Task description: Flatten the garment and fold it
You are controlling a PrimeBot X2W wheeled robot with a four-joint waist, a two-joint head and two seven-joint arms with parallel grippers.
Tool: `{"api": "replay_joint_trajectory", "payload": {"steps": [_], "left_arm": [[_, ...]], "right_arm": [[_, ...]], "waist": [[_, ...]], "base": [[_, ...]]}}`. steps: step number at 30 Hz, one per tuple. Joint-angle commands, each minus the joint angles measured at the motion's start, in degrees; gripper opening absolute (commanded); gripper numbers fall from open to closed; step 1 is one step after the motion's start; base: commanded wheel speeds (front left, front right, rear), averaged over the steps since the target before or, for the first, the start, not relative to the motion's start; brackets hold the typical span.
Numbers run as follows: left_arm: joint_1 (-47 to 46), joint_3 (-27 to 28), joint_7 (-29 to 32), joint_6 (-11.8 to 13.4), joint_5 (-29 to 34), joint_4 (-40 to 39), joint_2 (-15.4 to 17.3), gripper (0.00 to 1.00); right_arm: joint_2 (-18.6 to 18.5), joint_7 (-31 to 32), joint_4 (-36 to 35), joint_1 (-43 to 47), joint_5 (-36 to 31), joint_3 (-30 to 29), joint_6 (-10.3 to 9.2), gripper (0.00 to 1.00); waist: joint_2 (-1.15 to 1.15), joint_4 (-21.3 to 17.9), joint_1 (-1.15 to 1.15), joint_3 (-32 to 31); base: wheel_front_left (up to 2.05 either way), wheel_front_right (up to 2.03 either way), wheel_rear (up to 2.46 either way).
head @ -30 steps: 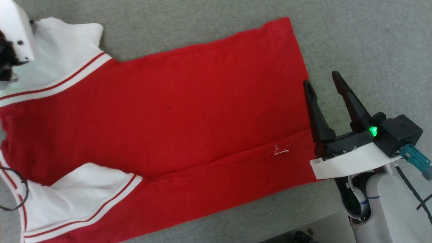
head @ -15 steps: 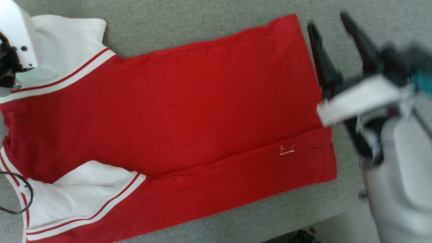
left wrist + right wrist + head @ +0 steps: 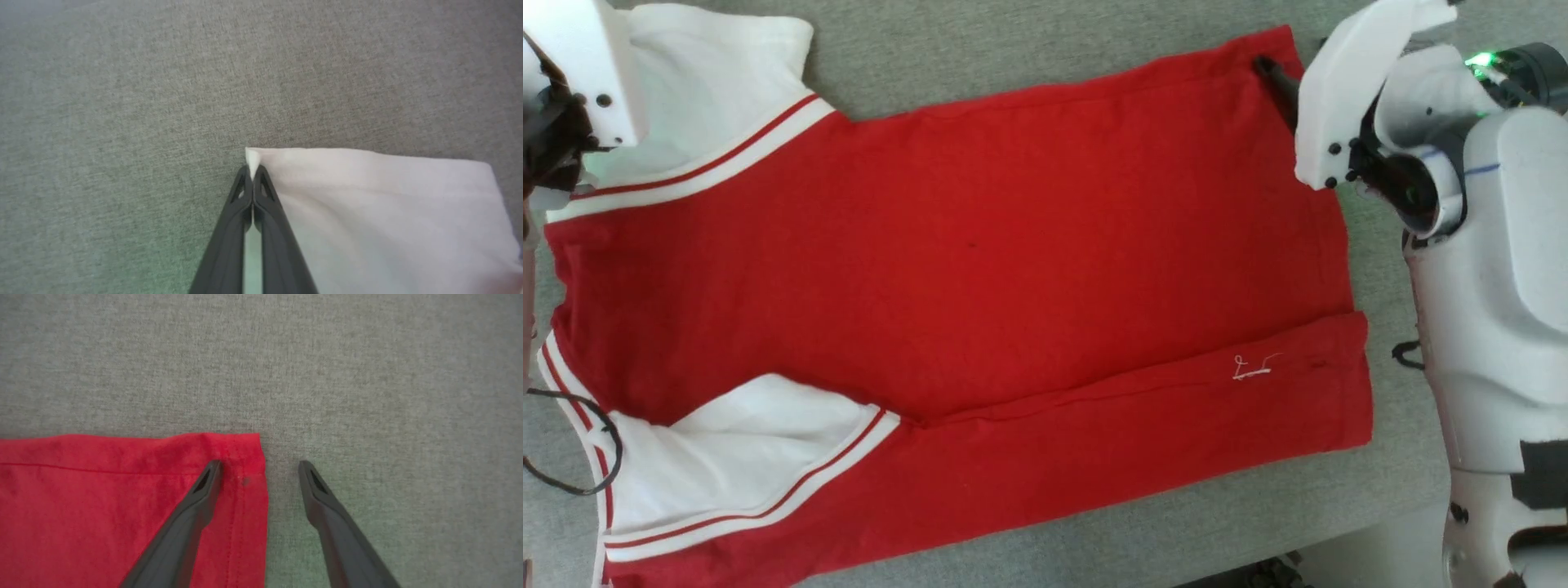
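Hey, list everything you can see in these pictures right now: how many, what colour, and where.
jersey T-shirt: one, red with white red-striped sleeves, spread plain side up across the surface
loose thread: one, white, on the shirt near its hem
cable: one, black, looped by the lower sleeve at the head view's left edge
surface: one, grey woven, under everything
right arm: one, white, beside the hem
left hand: one, dark, shut on a white sleeve corner
right hand: one, dark, open, astride the hem's corner

The fingers [image 3: 192, 514] stand apart, one over the garment's [image 3: 102, 510] corner, one beside it.
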Motion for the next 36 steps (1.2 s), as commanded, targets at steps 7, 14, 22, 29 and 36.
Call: {"api": "replay_joint_trajectory", "payload": {"steps": [7,14,22,29,36], "left_arm": [[1.0,-1.0,-3.1,-1.7,-0.3,2.1,-0.5,0.00],[4.0,0.7,-21.0,-4.0,1.0,1.3,-1.6,0.00],[18.2,5.6,-40.9,-3.8,-2.5,-4.1,-6.2,0.00],[35.6,8.2,-46.4,-0.4,-4.8,-13.3,-8.9,0.00],[48.5,8.4,-47.1,1.0,-7.6,-18.6,-11.5,0.00]], "right_arm": [[0.2,7.2,0.1,-1.2,-1.5,1.0,-0.10,0.00],[0.0,-0.6,-3.0,1.2,-1.2,2.0,-0.10,0.00],[-0.9,-14.9,-6.6,11.2,0.3,2.4,-0.10,0.00],[-1.8,-22.2,-9.0,21.1,1.7,0.9,-0.10,0.00],[-4.2,-24.5,-10.2,29.3,2.5,-0.1,-0.10,0.00]], "waist": [[0.00,0.5,0.00,-0.1],[0.00,1.6,0.00,-3.5],[0.00,4.5,0.00,-12.3],[0.00,7.1,0.00,-19.4],[0.00,9.5,0.00,-23.5]], "base": [[0.00,0.00,0.00],[0.00,0.00,0.00],[0.00,0.00,0.00],[0.00,0.00,0.00],[0.00,0.00,0.00]]}}
